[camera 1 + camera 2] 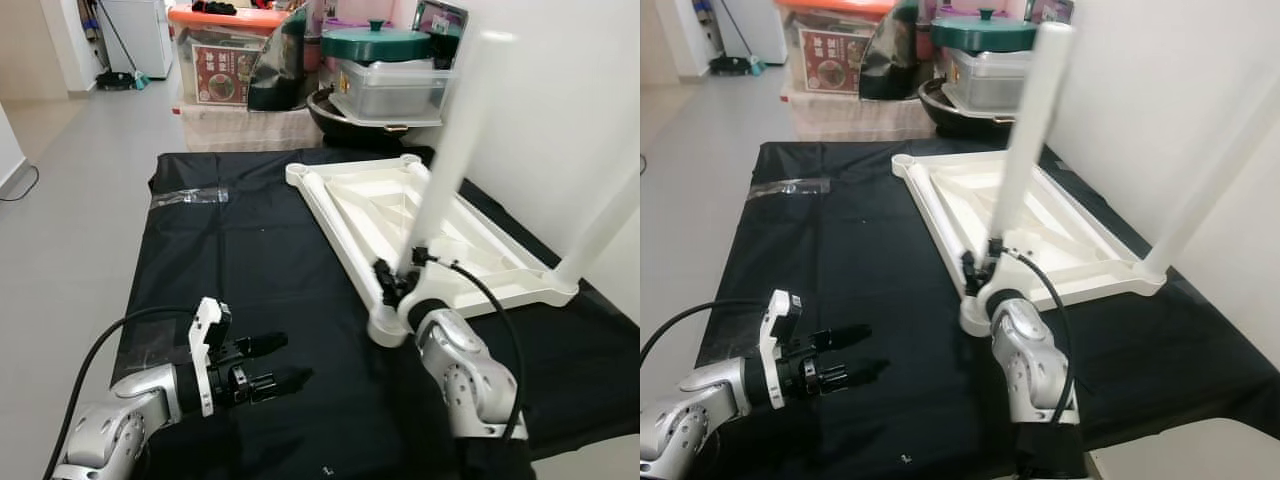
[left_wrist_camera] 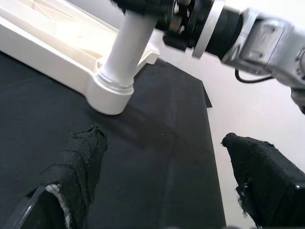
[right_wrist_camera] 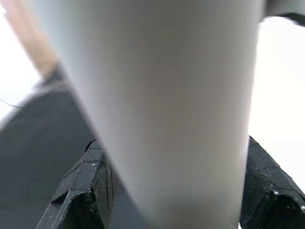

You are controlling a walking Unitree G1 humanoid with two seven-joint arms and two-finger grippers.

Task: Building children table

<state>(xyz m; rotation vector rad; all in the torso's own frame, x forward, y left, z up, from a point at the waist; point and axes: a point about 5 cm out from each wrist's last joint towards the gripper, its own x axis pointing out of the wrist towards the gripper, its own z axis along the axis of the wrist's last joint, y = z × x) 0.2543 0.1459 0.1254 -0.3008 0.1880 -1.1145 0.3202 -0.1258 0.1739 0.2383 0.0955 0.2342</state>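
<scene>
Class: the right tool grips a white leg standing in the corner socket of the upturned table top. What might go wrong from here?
1. The right tool grips the tall white plastic table leg low down; it may tilt and jam.
2. Nothing holds the upturned white plastic table top, which could slide on the black cloth; the open left tool hovers apart.

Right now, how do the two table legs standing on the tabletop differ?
The near leg stands in the tabletop's near corner socket with the right hand shut around its lower end. The far leg stands at the right corner, with no hand on it, and tilts more to the right. Both are plain white and point upward.
</scene>
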